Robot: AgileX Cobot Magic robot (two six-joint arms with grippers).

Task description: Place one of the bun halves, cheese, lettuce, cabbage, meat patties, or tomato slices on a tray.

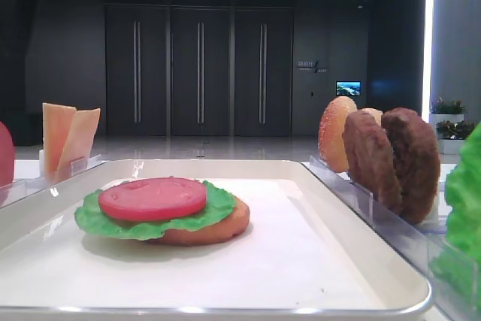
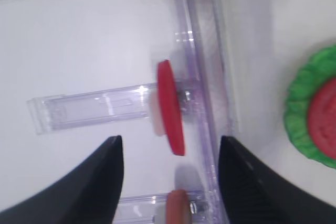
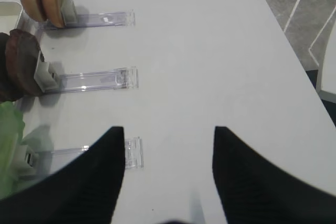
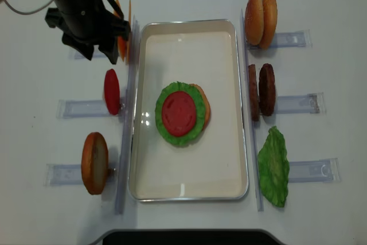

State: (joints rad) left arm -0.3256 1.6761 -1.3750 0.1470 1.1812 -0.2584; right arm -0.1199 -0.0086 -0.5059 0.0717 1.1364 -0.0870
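While your stack of bun base (image 1: 214, 229), lettuce (image 1: 101, 219) and tomato slice (image 1: 152, 198) sits mid-tray (image 1: 353, 261) in the front view, nothing is being carried. Your right wrist view shows the right gripper (image 3: 168, 145) spread and empty over bare worktop. Your left wrist view shows the left gripper (image 2: 170, 153) spread, a racked tomato slice (image 2: 170, 106) just ahead, edge-on along the approach. Overhead, the left arm is nearer.

Hidden and cropped parts

Bun base (image 1: 218, 229) mostly covered by lettuce (image 1: 154, 219) and tomato slice (image 1: 152, 198). Left tool (image 2: 170, 153) shown only as two dark fingers, cut by the bottom edge; likewise right tool (image 3: 169, 145). Lower rack item (image 2: 177, 206) cropped and blurred, not identifiable. Rack lettuce (image 3: 9, 145) cut by the left edge.
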